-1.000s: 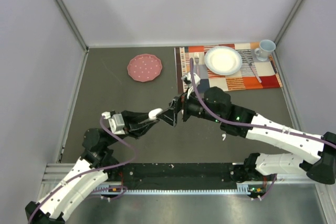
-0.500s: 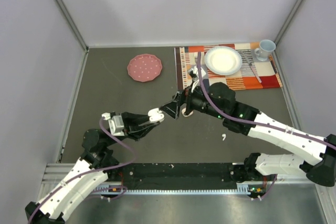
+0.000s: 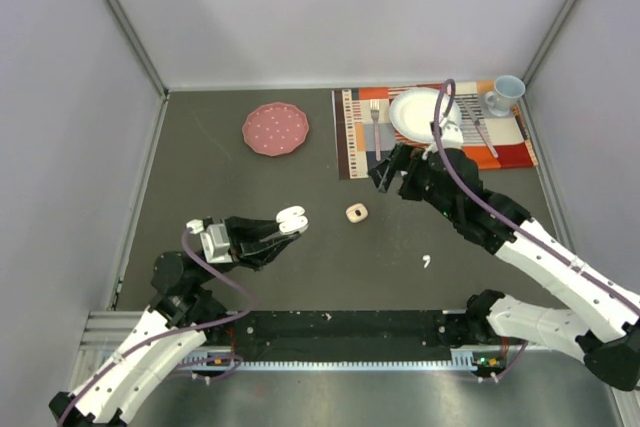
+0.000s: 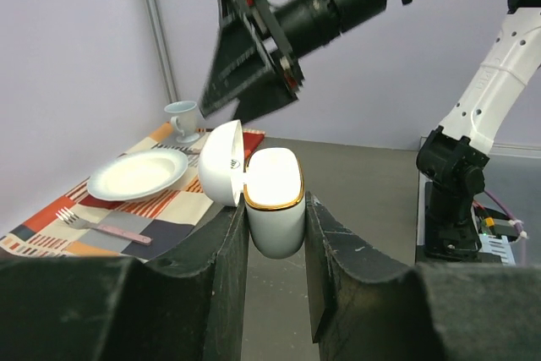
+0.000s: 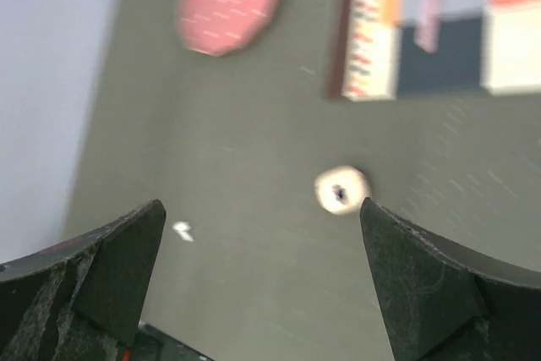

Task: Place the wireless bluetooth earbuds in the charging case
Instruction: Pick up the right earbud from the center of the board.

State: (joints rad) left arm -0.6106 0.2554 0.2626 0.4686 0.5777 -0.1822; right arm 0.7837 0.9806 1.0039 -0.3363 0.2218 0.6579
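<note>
My left gripper (image 3: 283, 233) is shut on a white charging case (image 3: 292, 219) with a gold rim and holds it above the table. In the left wrist view the case (image 4: 275, 183) stands upright between my fingers (image 4: 211, 251), its lid (image 4: 221, 162) swung open to the left; its inside is washed out. One tiny white earbud (image 3: 427, 261) lies on the table to the right. Another white earbud shows on the table in the right wrist view, on the left. My right gripper (image 3: 385, 169) is open and empty, up by the placemat.
A small cream round object (image 3: 355, 213) with a dark hole lies on the table between the grippers, also in the right wrist view (image 5: 341, 189). A pink plate (image 3: 275, 129) sits at the back left. A patterned placemat (image 3: 450, 155) holds a white plate (image 3: 425, 114), cutlery and a mug (image 3: 505, 94).
My right gripper has pulled back from the case toward the placemat, with jaws open. The cream round object now lies uncovered on the table. My left gripper still holds the case.
</note>
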